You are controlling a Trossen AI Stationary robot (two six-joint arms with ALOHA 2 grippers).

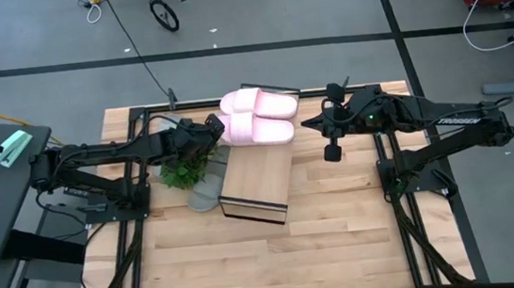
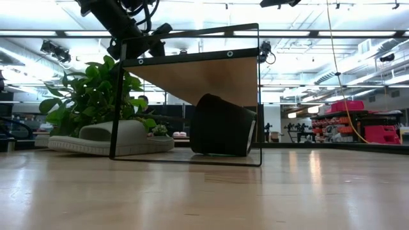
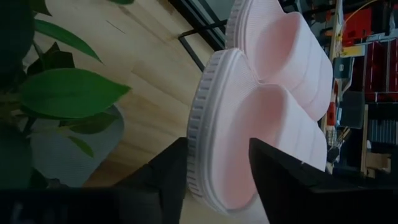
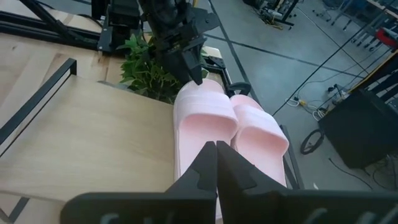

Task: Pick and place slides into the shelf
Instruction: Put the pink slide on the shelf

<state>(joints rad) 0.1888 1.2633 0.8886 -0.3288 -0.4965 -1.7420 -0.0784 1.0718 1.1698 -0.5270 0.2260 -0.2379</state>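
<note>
Left arm letting go of second pink slide on shelf top; right arm waiting.

The shelf [image 1: 258, 177], a low light-wood box with a thin dark frame, is sitting mid-table, its flat plank top serving as the landing spot. Two pale pink slides [image 1: 259, 115] are lying side by side at its far end, chunky foam with ribbed sole edges and wide smooth bands. One grey slide [image 2: 108, 138] is resting on the table beside the shelf, under the leafy plant [image 1: 184, 170]; a black container [image 2: 222, 124] is sitting under the shelf top. The left gripper [image 3: 217, 171] is straddling the nearer pink slide's edge, fingers parting and seemingly releasing it. The right gripper [image 4: 216, 163] is hovering beside the shelf, closed and empty.
</note>
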